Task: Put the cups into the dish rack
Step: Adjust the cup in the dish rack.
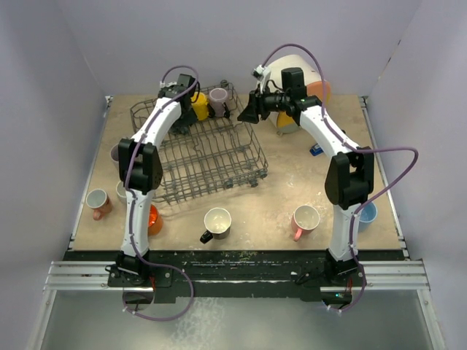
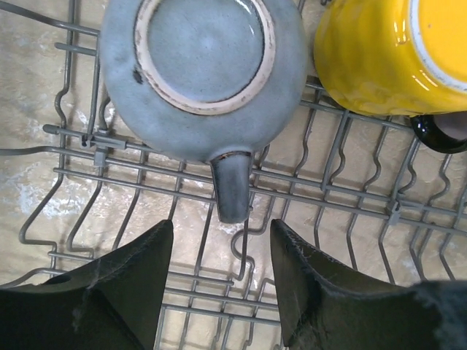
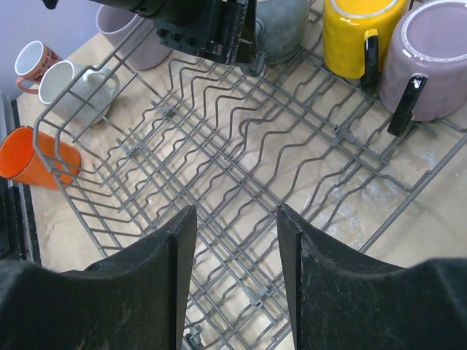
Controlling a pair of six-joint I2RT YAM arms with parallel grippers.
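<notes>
Upside down, a grey-blue mug (image 2: 201, 73) sat in the dish rack (image 3: 241, 146) just ahead of the left fingers (image 2: 131, 284), its handle pointing back toward the gap between them without touching either. Those fingers stood apart and held nothing. To their front right a yellow mug (image 2: 379, 58) rested in the same rack, close beside the grey-blue one. The right fingers (image 3: 146, 292), likewise apart and empty, hung over the rack's bare tines, with the yellow mug and a mauve mug (image 3: 430, 58) side by side ahead to their right. Off to their left, outside the wire wall, an orange cup (image 3: 36, 157) stood upright on the desk (image 3: 438, 211).
</notes>
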